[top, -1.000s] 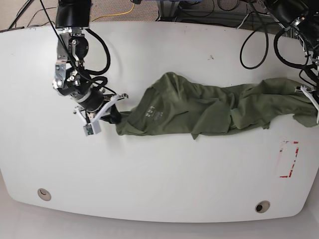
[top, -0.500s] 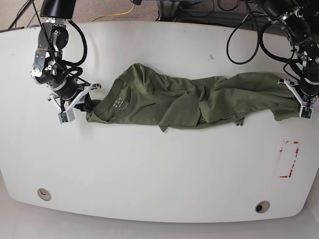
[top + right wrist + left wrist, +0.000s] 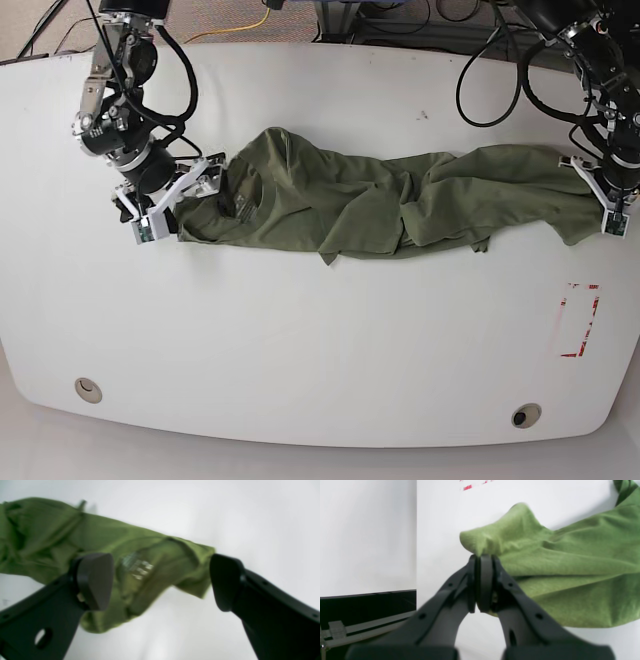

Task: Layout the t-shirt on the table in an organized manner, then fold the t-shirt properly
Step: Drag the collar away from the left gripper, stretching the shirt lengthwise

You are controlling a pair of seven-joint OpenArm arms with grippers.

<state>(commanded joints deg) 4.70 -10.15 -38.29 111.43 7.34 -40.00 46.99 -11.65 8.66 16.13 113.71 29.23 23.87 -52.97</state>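
Your t-shirt [image 3: 390,200] lies stretched in a long rumpled band across the desk [image 3: 320,340], running from about 9 o'clock to 3 o'clock just above the middle of the white top in the base view. The ribbed collar with its small printed label [image 3: 243,207] sits at the 9 o'clock end; the cloth there is bunched and creased, with a folded flap hanging down near the middle.

At the 3 o'clock end, your left gripper [image 3: 483,560] has its jaws pressed together on a corner of the olive fabric [image 3: 545,562], which rises in a small peak just past the tips. At the 9 o'clock end, your right gripper [image 3: 160,580] stands with its jaws wide apart, one pad [image 3: 95,580] in front of the collar area and the other off the cloth's edge, holding nothing; this wrist view is blurred.

A red tape rectangle [image 3: 580,320] marks the desk at about 4 o'clock, clear of the shirt, and two round grommets [image 3: 88,388] sit near the 6 o'clock edge.
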